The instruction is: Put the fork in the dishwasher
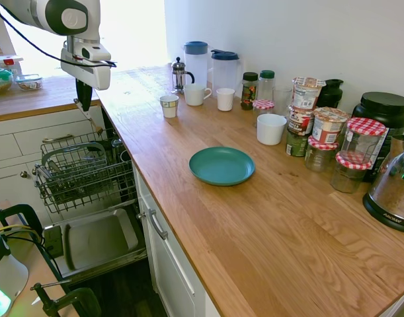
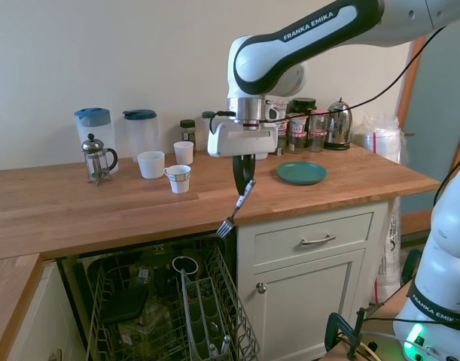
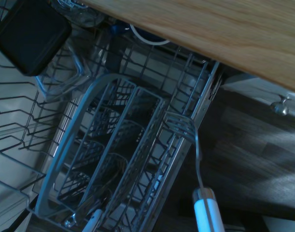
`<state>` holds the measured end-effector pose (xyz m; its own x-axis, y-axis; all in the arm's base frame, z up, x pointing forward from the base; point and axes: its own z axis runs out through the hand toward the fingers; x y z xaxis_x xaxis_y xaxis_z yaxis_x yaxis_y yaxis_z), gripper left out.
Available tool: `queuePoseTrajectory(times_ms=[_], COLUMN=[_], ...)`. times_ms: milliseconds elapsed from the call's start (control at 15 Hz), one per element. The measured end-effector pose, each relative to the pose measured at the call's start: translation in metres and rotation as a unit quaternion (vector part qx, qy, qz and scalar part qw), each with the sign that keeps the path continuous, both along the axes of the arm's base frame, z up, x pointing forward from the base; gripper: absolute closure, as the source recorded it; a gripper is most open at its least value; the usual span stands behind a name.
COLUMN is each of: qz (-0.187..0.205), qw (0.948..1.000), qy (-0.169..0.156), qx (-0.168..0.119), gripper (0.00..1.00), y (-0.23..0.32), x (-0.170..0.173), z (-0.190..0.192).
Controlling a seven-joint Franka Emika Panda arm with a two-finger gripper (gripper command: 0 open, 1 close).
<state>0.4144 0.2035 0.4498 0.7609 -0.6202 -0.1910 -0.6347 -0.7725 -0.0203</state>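
Fingers (image 2: 242, 167) are clamped on the fork (image 2: 234, 211) handle, mostly visible; silver tines are tilted down above the dishwasher (image 2: 169, 316) rack. Rack contents are dim, hard to identify.

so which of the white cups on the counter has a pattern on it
The small paper cup, standing closest to the counter's front edge; the mug and the other cup are plain white.

Fork (image 2: 235, 207) handle top sticking out past fingers; fork handle end cut by wrist view edge; dishwasher (image 2: 169, 308) rack front cut by second exterior view edge; rack contents dark, unclear; kettle (image 1: 395, 188) at tabletop (image 1: 268, 224) far end cropped.
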Motion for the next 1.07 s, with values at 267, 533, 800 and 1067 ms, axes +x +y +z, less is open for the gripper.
queuePoseTrajectory(times_ms=[267, 533, 800, 1067], qz=[0.0, -0.063, -0.122, -0.135], qw=[0.9993, 0.9948, 0.9856, 0.9822], qy=[0.023, 0.014, -0.012, -0.002], qx=[-0.031, -0.079, -0.116, -0.13], gripper=[1.0, 1.0, 1.0, 1.0], y=[0.063, 0.115, 0.141, 0.165], x=[-0.041, -0.062, -0.04, -0.043], z=[-0.007, -0.034, -0.083, -0.117])
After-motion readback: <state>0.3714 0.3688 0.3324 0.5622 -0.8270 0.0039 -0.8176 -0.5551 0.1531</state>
